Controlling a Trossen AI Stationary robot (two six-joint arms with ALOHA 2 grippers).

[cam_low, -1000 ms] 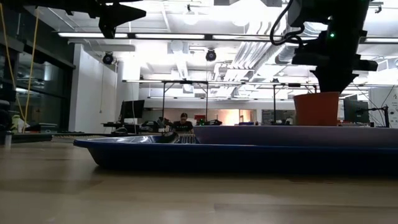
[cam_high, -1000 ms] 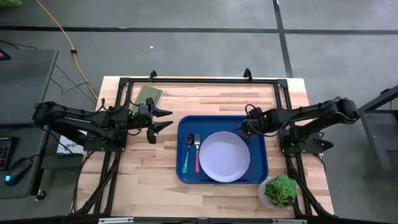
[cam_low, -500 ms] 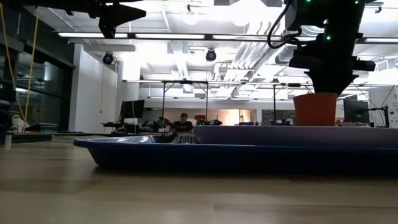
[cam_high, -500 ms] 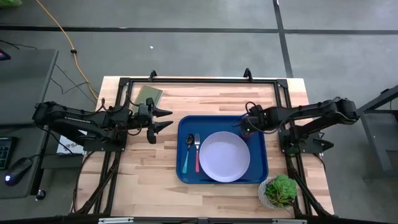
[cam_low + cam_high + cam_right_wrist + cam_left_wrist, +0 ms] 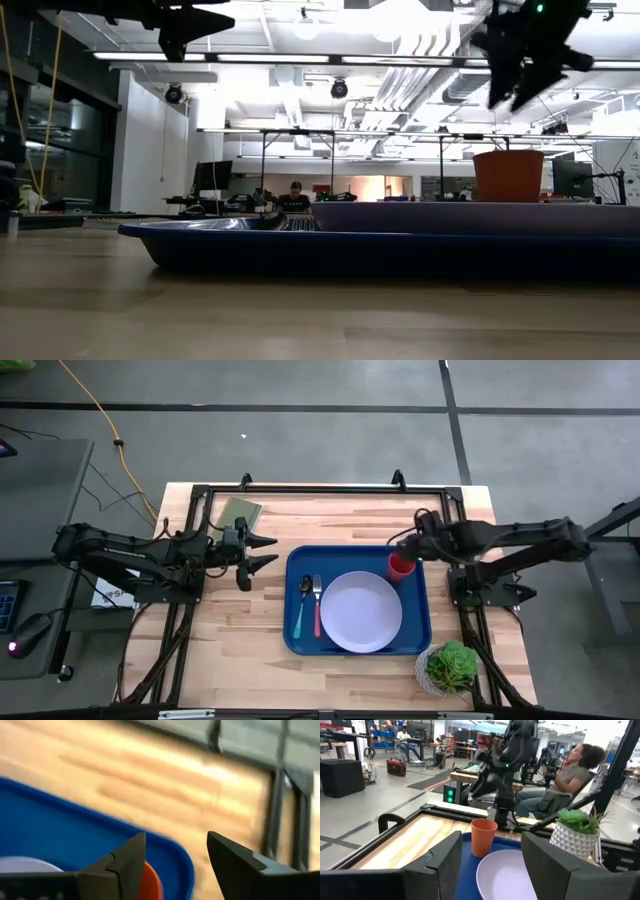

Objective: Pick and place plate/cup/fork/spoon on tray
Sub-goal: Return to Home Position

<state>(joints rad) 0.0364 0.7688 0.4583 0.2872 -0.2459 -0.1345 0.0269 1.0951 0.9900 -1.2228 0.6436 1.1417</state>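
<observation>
The blue tray (image 5: 300, 645) lies on the table, right of centre. On it rest the pale plate (image 5: 361, 611), the pink-handled fork (image 5: 318, 608) and the teal-handled spoon (image 5: 299, 610) side by side near its left rim. The red cup (image 5: 400, 566) stands upright in its far right corner. My right gripper (image 5: 402, 548) hangs open above the cup (image 5: 508, 175), just on its far side and clear of it; the cup's rim (image 5: 152, 881) shows below the fingers. My left gripper (image 5: 270, 552) waits open, raised, left of the tray.
A potted green plant (image 5: 450, 668) stands at the table's near right corner, beside the tray. A flat olive-green rectangle (image 5: 240, 513) lies at the far left. A black frame (image 5: 320, 488) runs along the far edge. People sit in the room beyond the table.
My right gripper has opened and let go of the cup, then risen and drawn back a little toward the table's right edge. The cup stays standing upright in the tray's far right corner.
</observation>
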